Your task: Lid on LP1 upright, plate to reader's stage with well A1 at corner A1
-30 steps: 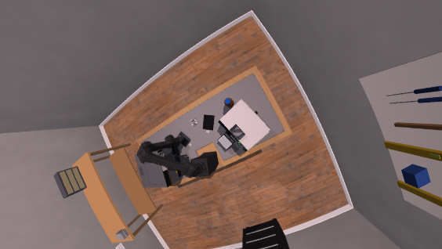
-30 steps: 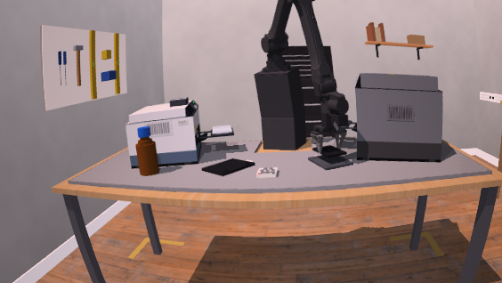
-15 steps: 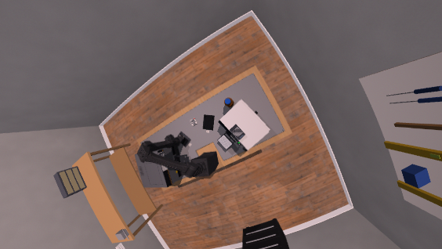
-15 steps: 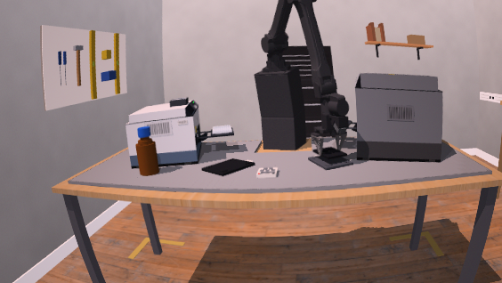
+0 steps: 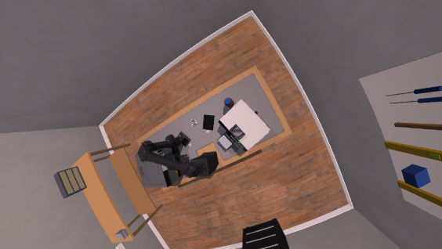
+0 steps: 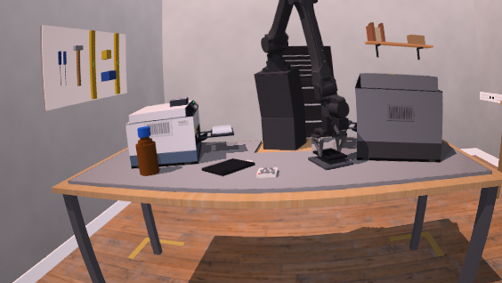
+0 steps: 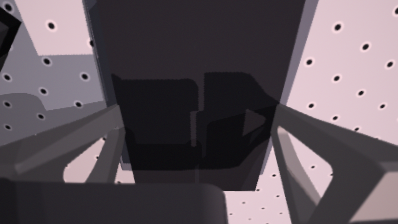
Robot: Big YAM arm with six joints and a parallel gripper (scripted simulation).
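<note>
The grey worktop (image 5: 251, 84) (image 6: 294, 183), edged in wood, carries everything; clock directions are from its middle in the exterior view. At 12 stands the black arm (image 5: 164, 156) (image 6: 317, 49), bent over and reaching down toward 2. The dark grey machine (image 5: 152, 172) (image 6: 400, 122) is at about 2, the white machine (image 5: 247, 124) (image 6: 164, 138) at about 10. The tool (image 5: 183, 138) (image 6: 329, 148) (image 7: 197, 112) points down near the grey machine, its fingers wide apart, one on either side of a flat dark slab (image 6: 333, 154) (image 7: 200, 40) over a low dark base (image 6: 330, 164); whether they grip it, I cannot tell. The brown bottle (image 5: 228, 102) (image 6: 147, 157), blue-capped and upright, is at 9, just beside the white machine. A flat black pad (image 5: 208, 122) (image 6: 228, 166) lies nearer the middle, also toward 9. The pale plate (image 5: 225, 142) (image 6: 222, 129) sits on the white machine's stage, toward 11; whether a lid covers it, I cannot tell. A small white item (image 5: 193, 121) (image 6: 267, 172) lies toward 6.
</note>
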